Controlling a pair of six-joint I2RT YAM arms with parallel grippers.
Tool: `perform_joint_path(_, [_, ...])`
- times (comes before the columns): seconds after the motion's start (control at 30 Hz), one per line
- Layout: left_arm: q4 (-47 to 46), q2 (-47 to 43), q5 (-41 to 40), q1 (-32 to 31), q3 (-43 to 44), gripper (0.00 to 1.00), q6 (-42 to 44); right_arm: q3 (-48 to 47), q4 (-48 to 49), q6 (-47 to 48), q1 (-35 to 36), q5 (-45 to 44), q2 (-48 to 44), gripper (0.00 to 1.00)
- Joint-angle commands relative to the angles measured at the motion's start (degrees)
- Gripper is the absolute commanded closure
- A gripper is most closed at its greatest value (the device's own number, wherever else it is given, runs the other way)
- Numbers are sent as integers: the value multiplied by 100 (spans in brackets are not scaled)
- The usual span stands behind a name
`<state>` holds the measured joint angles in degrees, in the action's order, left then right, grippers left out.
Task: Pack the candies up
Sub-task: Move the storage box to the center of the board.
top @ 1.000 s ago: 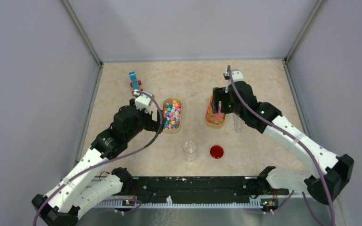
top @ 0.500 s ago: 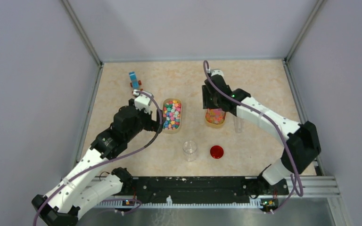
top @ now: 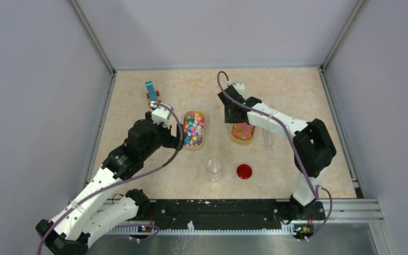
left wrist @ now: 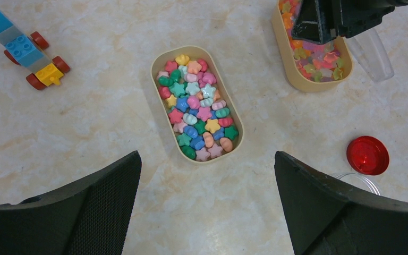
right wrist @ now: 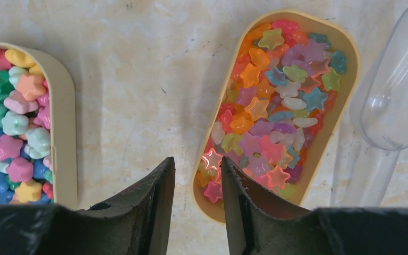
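candies (left wrist: 196, 109) fill oval tray (left wrist: 154, 78); toy vehicle (left wrist: 25, 53) upper left; red lid (left wrist: 367, 155) right.

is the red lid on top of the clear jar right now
No, the red lid lies flat on the table beside the clear jar, whose mouth is uncovered.

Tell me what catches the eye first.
Bright candies fill the left tray and the right tray, side by side mid-table. The right gripper hangs over the right tray's end, jaws narrowly apart; the left gripper hovers wide open above the left one. A red lid lies nearer the arms.
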<state>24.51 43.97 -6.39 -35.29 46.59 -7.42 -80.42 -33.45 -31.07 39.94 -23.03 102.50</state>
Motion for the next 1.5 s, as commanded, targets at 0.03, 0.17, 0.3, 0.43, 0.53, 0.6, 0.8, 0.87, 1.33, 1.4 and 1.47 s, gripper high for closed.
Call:
perform_joint_path(0.03, [-128,-46,124,-1,44,1,-64,-303,138,-274,-109,-235,297,64])
perform_joint_path(0.17, [-128,-25,162,-3,46,1,-58,-321,212,-322,-161,-225,475,65])
perform_joint_path(0.3, [-131,-28,190,-2,47,1,-58,-411,208,-362,-219,-246,673,68])
perform_joint_path(0.43, [-131,-20,209,-4,46,1,-58,-472,245,-367,-233,-221,819,69])
perform_joint_path(0.53, [-136,-14,217,2,45,1,-58,-538,239,-367,-233,-203,937,71])
perform_joint_path(0.6, [-135,-18,222,-4,45,1,-58,-547,253,-369,-235,-182,977,74])
perform_joint_path(0.8, [-131,-23,235,-4,45,1,-62,-558,269,-327,-234,-112,1053,80])
perform_joint_path(0.87, [-132,-17,230,0,50,1,-59,-535,269,-310,-236,-111,1045,81])
perform_joint_path(1.33, [-119,-47,141,2,39,1,-62,-490,177,-72,129,-199,784,100])
perform_joint_path(1.4, [-115,-42,115,-1,43,1,-58,-492,190,-69,220,-162,720,100])
perform_joint_path(1.47, [-114,-47,95,1,41,1,-58,-472,206,-70,299,-185,681,100])
